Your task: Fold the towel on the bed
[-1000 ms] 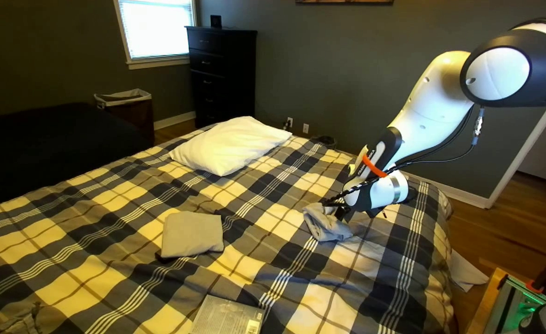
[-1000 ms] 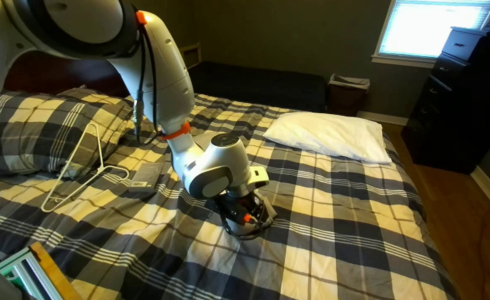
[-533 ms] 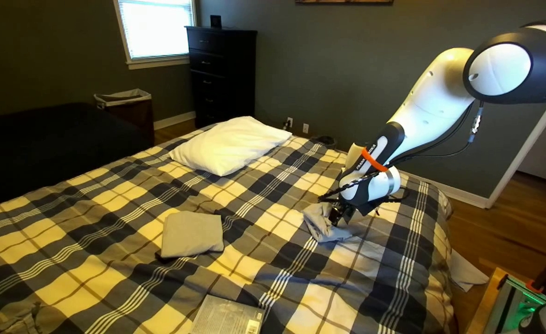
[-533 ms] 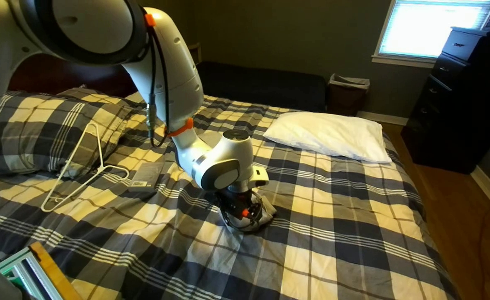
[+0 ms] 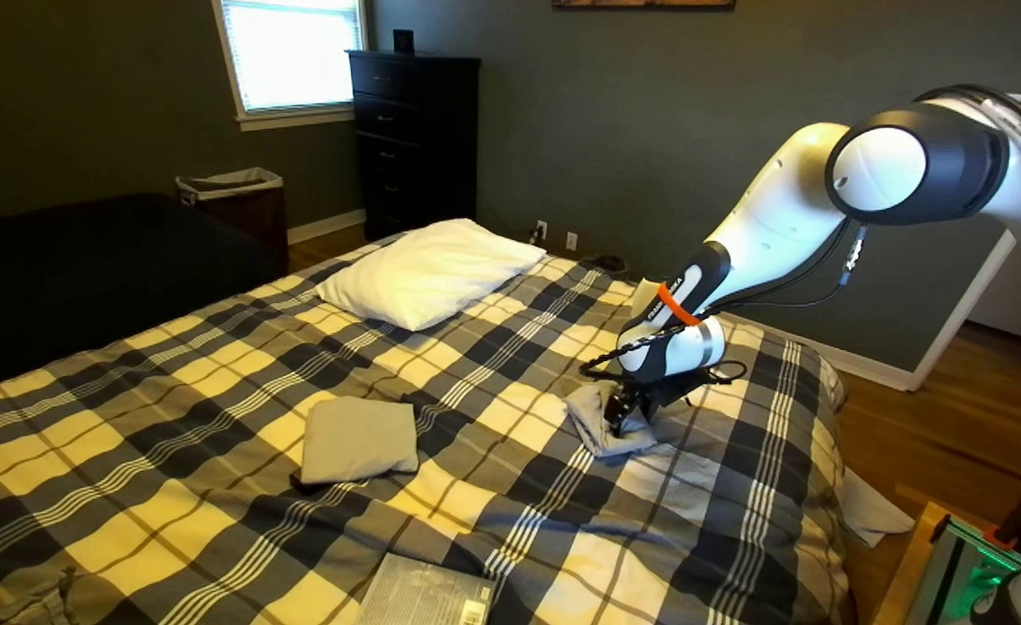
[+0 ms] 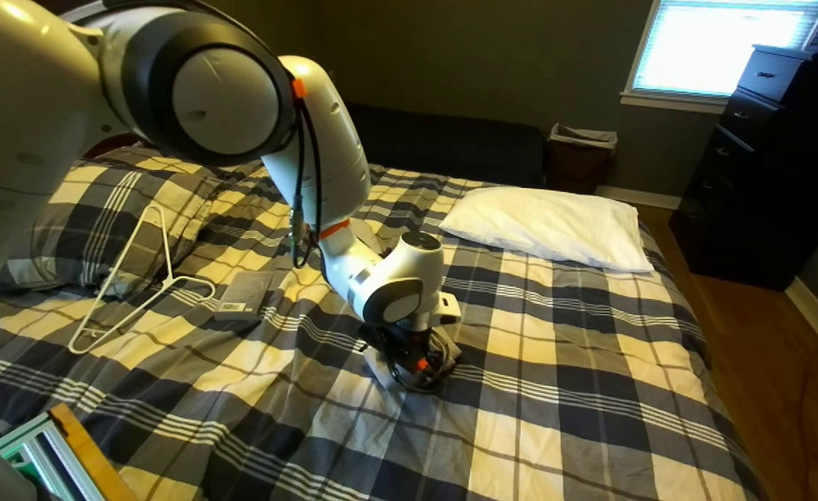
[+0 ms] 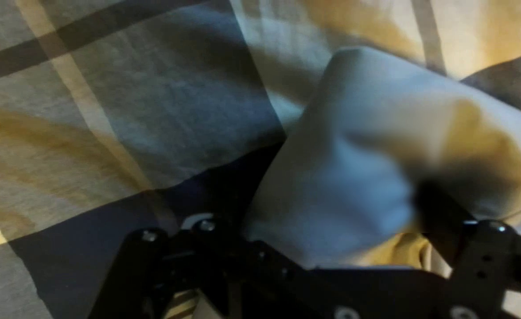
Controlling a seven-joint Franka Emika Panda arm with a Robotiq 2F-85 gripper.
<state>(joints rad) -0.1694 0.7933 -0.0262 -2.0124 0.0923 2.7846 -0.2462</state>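
The towel (image 5: 590, 418), a rumpled small grey cloth, lies bunched on the plaid bed (image 5: 241, 365). My gripper (image 5: 622, 418) points down onto it, its black fingers over the cloth's upper side. In the wrist view the towel (image 7: 358, 177) bulges up between the widely spread jaws of the gripper (image 7: 331, 208), a raised fold near the dark finger on the right. Whether that finger touches the fold is too blurred to tell. In an exterior view the arm and gripper (image 6: 416, 365) cover most of the towel (image 6: 380, 367).
A squared grey cloth (image 5: 358, 438) and a flat case (image 5: 424, 590) lie elsewhere on the bed. The white pillow (image 5: 432, 269) is farther back. A white hanger (image 6: 168, 282) rests near a plaid pillow (image 6: 151, 209). A wood-edged frame (image 6: 85, 452) stands beside the bed.
My gripper has shifted a little over the towel and come lower onto it, with the arm's elbow dropping. The towel itself has hardly moved, and the jaws look unchanged.
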